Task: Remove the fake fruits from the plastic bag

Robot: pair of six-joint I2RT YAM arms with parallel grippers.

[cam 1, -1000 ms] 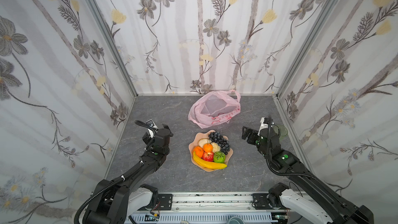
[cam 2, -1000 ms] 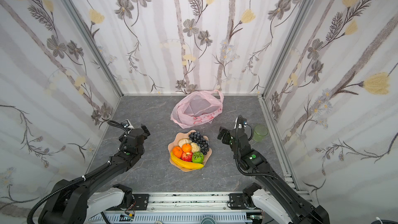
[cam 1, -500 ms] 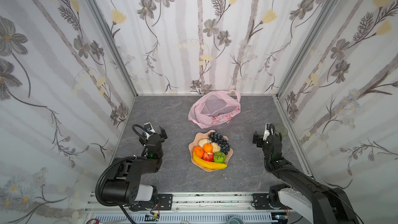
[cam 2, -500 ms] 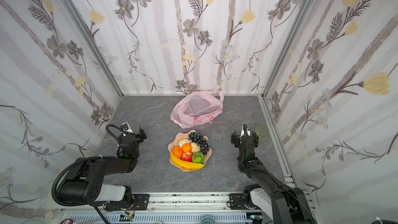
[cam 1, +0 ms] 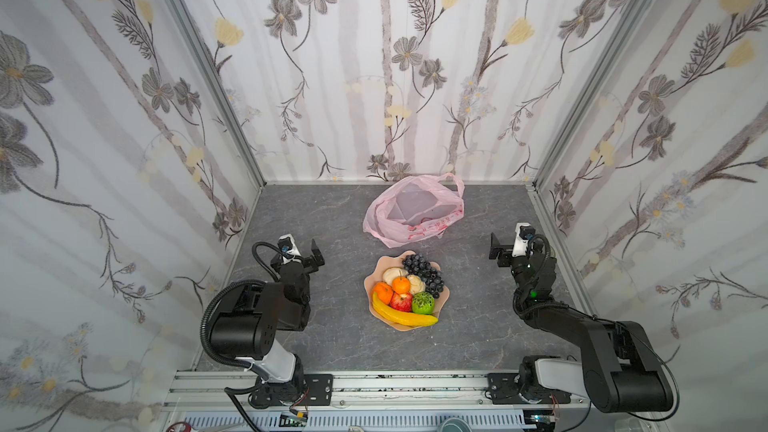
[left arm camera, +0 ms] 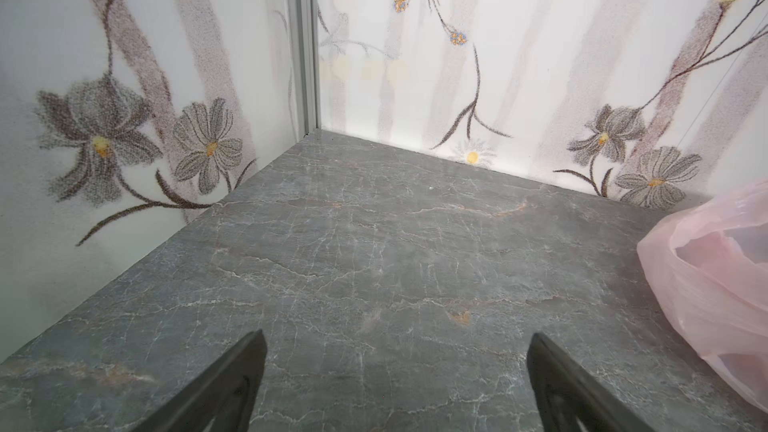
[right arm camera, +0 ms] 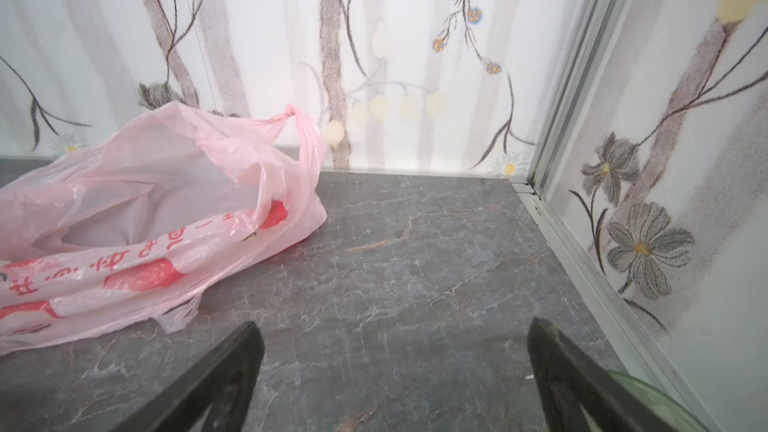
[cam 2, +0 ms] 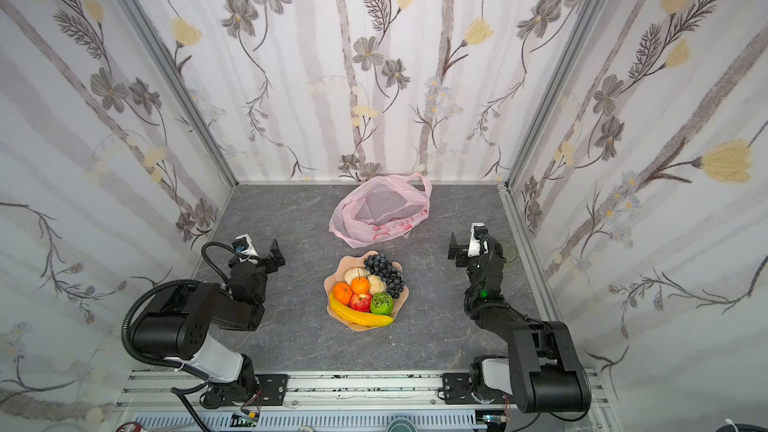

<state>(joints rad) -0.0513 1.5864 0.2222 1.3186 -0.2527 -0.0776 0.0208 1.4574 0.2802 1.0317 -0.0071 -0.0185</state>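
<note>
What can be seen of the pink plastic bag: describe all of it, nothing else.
The plastic bag is thin, translucent pink film, crinkled, with red print along its near side and looped handles, one standing up by the back wall. It lies slumped on the grey marbled table, mouth gaping upward; no fruit shows inside. It sits just behind the plate; they do not touch. Only the table touches it.
</note>
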